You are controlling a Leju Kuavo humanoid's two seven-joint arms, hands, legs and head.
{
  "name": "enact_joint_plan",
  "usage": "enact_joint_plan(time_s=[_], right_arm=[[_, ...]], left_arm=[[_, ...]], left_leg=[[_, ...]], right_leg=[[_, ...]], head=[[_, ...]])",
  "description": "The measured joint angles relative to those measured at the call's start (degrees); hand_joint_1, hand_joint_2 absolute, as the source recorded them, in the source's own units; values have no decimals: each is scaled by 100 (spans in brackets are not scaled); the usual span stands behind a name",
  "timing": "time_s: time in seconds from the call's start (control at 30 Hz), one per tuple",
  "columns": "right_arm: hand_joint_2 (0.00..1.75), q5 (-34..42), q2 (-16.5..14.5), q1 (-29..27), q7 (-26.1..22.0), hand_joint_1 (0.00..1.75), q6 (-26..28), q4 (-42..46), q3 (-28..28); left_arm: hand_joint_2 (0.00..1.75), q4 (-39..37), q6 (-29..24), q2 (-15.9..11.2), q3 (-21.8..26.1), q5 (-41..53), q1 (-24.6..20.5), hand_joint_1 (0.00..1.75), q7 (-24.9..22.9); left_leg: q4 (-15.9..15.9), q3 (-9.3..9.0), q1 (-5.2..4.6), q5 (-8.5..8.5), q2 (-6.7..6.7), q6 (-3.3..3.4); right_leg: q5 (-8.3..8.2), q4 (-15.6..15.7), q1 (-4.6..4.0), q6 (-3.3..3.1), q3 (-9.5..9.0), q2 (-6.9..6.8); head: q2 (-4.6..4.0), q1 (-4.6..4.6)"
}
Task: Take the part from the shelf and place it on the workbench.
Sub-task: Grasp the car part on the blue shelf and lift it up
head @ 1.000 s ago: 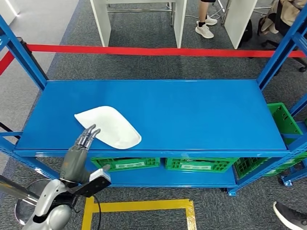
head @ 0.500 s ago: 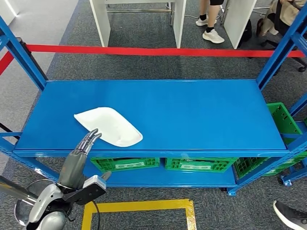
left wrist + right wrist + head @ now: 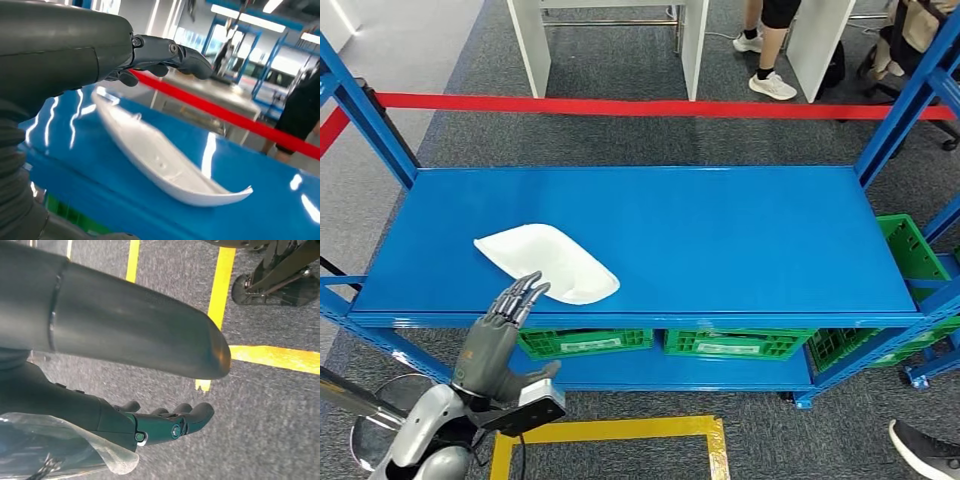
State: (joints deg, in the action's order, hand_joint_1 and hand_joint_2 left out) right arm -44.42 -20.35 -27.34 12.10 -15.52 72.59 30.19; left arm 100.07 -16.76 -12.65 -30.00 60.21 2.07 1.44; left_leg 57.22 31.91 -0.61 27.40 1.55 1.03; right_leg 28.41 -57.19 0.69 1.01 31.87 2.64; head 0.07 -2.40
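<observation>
up close, left hand (image 3: 166,52) above white part (image 3: 162,160), underside rim visible

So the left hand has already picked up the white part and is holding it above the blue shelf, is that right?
Not quite. The white part lies flat on the blue shelf, not lifted. In the head view the left hand is at the shelf's front edge with its fingers extended toward the part, holding nothing; the left wrist view shows the fingers above the part, apart from it.
</observation>
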Motion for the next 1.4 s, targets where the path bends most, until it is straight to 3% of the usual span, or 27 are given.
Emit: enact_joint_plan(time_s=[0.17, 0.4, 0.77, 1.4], right_arm=[[0, -536, 0, 274, -314, 0, -83, -197, 178], [0, -1071, 0, 526, -628, 0, -180, -499, 511], [0, -1491, 0, 780, -959, 0, -75, -858, 856], [0, -1746, 0, 909, -1066, 0, -41, -1121, 1030]], left_arm=[[175, -802, -441, 179, -392, 1097, -708, 0, -207], [175, -1805, -671, 407, -721, 1534, -1355, 0, -417], [175, -2774, -858, 586, -957, 2063, -1913, 0, -637], [175, -3866, -1010, 740, -1056, 2369, -2312, 0, -834]], left_leg=[[1, -5, -1, -3, -1, 2], [4, -3, -1, -4, -9, 3], [3, 0, 0, -1, -10, 3], [4, 0, -1, -2, -10, 3]], right_leg=[[-5, 0, 1, 3, -5, -1], [-9, 0, 1, 7, -4, 12], [-6, -1, 1, 6, 0, 13], [-7, -1, 1, 7, 0, 12]], head=[[0, 1], [0, 0], [0, 1], [0, 0]])
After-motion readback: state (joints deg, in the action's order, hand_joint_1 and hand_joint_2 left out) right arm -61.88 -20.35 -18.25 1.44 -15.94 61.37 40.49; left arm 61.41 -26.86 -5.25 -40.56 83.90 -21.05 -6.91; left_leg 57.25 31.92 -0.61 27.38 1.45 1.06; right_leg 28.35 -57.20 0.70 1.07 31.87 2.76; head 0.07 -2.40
